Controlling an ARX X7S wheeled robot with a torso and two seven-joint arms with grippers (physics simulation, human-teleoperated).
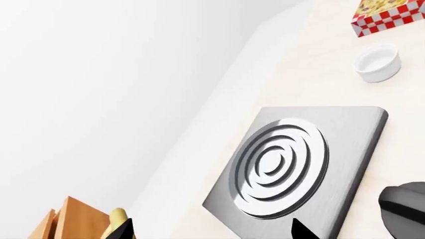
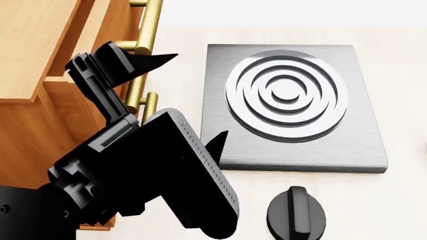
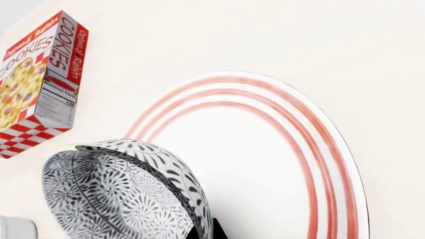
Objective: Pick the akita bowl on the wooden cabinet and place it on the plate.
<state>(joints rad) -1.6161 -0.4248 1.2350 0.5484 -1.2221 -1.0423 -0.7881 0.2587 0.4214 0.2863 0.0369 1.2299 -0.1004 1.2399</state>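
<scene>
Bowl (image 3: 126,194) carried over plate (image 3: 265,164); release pending
Right gripper (image 3: 204,230) pinches bowl rim; left gripper (image 2: 183,95) spread, holding nothing

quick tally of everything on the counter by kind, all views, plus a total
bowls: 2 – patterned akita bowl, small white bowl
plates: 1 – red-ringed plate
boxes: 1 – cookies box
stove parts: 2 – metal burner plate, black knob
cabinets: 1 – wooden cabinet
total: 7

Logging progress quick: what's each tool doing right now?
Left tool: open, empty, beside the orange-brown wooden cabinet.
Right tool: closed on the black-and-white patterned bowl.
</scene>
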